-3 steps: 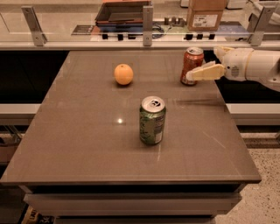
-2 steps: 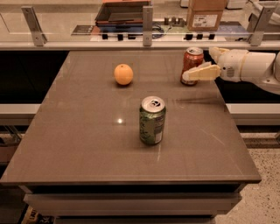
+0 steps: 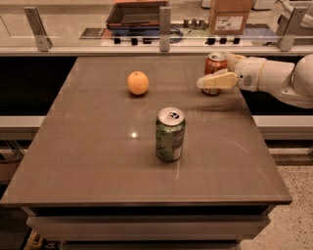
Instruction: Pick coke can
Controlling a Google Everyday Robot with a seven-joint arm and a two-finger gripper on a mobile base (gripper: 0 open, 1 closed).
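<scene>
The coke can (image 3: 213, 65), red-orange with a silver top, stands upright near the far right edge of the brown table (image 3: 98, 161). My gripper (image 3: 215, 71) reaches in from the right at the can's height and is open. One cream finger (image 3: 217, 80) crosses in front of the can's lower half, and the other finger (image 3: 231, 58) sits behind its right side, so the can stands between them. The can's base is partly hidden by the near finger.
A green can (image 3: 169, 135) stands upright in the middle of the table. An orange (image 3: 138, 82) lies at the far left-centre. A glass rail with metal posts (image 3: 165, 22) runs along the far edge, with a cardboard box (image 3: 230, 14) behind it.
My gripper has shifted a little to the left, so its fingers sit further around the coke can. The can, the green can and the orange have not moved.
</scene>
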